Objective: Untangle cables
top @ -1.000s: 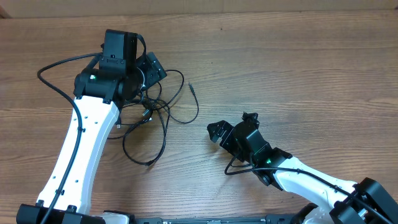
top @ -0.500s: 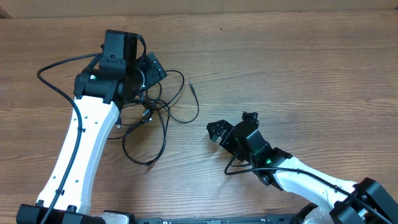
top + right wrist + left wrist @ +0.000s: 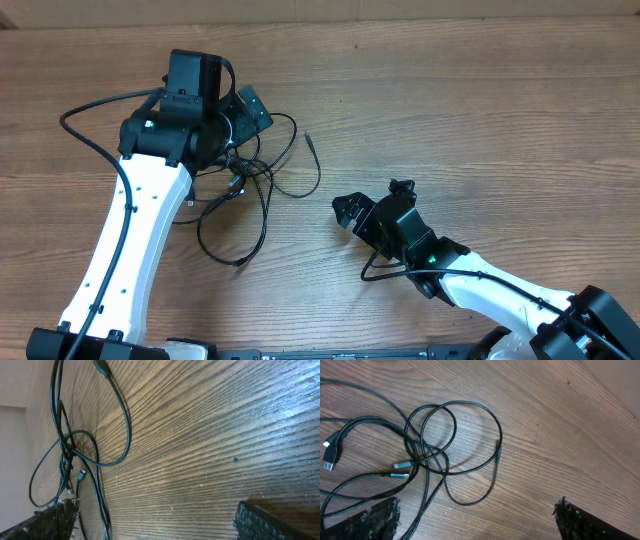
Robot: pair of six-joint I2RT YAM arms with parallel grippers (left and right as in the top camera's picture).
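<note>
The cables (image 3: pixel 243 178) lie in a loose black tangle on the wooden table, at the left of the overhead view. One free end (image 3: pixel 308 140), right of the tangle, points to the back. My left gripper (image 3: pixel 240 130) hovers over the top of the tangle, open. In the left wrist view the crossing loops (image 3: pixel 422 457) and small metal plugs (image 3: pixel 402 465) lie ahead of the left gripper (image 3: pixel 477 525), and nothing sits between its fingers. My right gripper (image 3: pixel 372 198) stands open to the right of the tangle, apart from it. The right wrist view shows the cables (image 3: pixel 67 445) beyond the right gripper (image 3: pixel 155 520).
A thicker black cable (image 3: pixel 85 105) fixed to the left arm loops out over the table's left side. Bare wood stretches to the right and behind the tangle. The table's far edge (image 3: pixel 400 17) runs along the top.
The left gripper's jaws have spread wider over the tangle. The cables and the right arm have not moved.
</note>
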